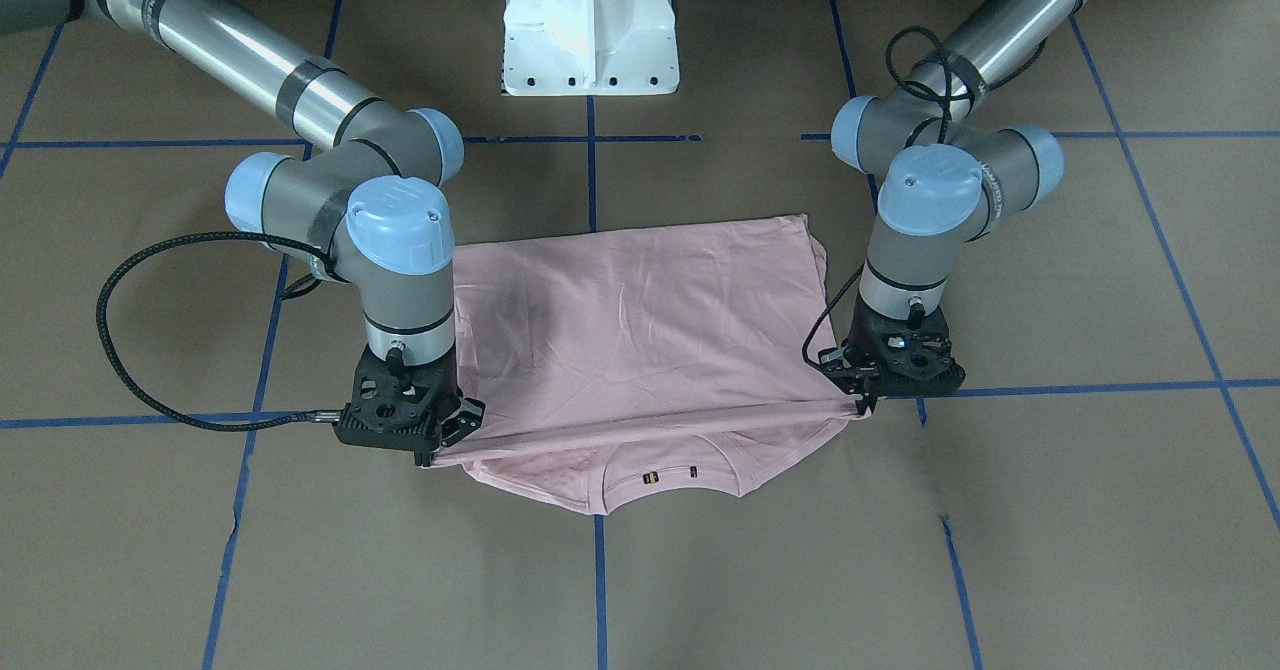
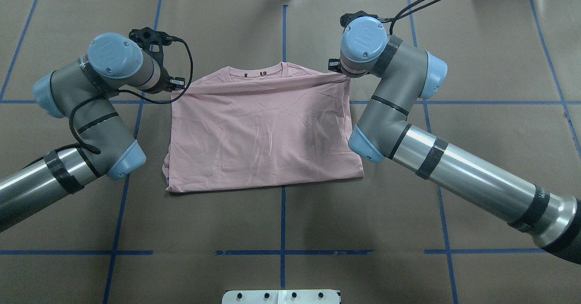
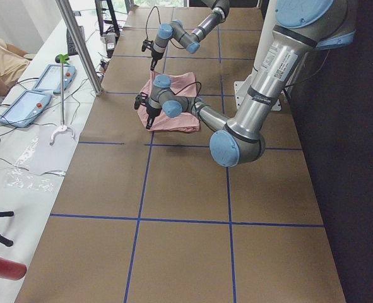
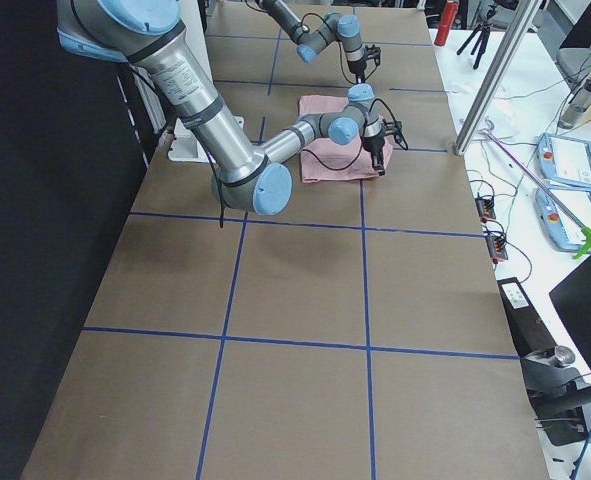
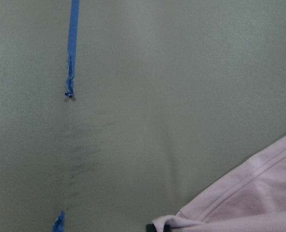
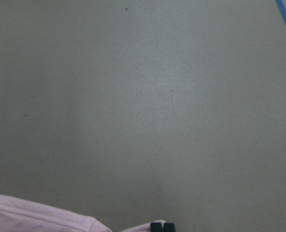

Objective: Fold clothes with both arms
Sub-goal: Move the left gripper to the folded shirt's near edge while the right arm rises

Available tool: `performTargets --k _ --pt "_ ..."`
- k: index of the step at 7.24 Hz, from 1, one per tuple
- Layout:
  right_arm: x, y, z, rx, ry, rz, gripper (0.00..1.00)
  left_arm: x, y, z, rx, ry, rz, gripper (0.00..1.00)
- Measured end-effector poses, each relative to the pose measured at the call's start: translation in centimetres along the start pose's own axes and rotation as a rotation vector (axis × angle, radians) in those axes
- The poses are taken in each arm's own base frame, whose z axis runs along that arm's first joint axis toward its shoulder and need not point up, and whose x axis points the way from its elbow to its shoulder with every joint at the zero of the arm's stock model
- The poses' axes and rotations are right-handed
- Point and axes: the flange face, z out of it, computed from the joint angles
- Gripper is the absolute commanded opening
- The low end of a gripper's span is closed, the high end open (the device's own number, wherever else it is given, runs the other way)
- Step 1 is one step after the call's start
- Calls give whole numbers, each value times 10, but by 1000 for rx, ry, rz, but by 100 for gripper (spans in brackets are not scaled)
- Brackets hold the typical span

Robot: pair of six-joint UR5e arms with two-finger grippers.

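I see the left gripper (image 1: 862,406) and right gripper (image 1: 437,455) both clamped on the shirt (image 1: 640,320) edge, pulled taut beside the collar (image 1: 672,483).

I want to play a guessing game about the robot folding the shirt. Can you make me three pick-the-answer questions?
1. Where is the collar of the T-shirt?
A. On the side away from the white base
B. Right beside the white base
C. Hanging off the table

2. What colour is the T-shirt?
A. Green
B. Pale pink
C. Black

3. What is happening to the shirt's front edge?
A. Nothing touches it
B. It is pulled tight between both grippers
C. It is rolled into a ball

Answers:
1. A, because the collar lies at the shirt's end farthest from the white base.
2. B, because the cloth is pale pink all over.
3. B, because the left gripper and the right gripper each pinch one end, and the edge runs straight between them.
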Motion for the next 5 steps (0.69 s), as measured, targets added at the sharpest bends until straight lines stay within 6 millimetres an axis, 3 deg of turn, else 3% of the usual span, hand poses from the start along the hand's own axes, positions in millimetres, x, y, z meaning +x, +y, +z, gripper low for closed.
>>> performTargets --k 1,2,3,5 --pt "0 0 2 -2 3 0 0 0 0 0 0 0 0 0" --pt "1 0 3 -3 5 -1 93 0 0 0 0 1 0 49" --pt "0 1 4 -5 6 -4 100 0 0 -1 1 2 1 99" --pt "-2 2 2 -6 1 -25 100 -1 1 -10 17 25 17 100"
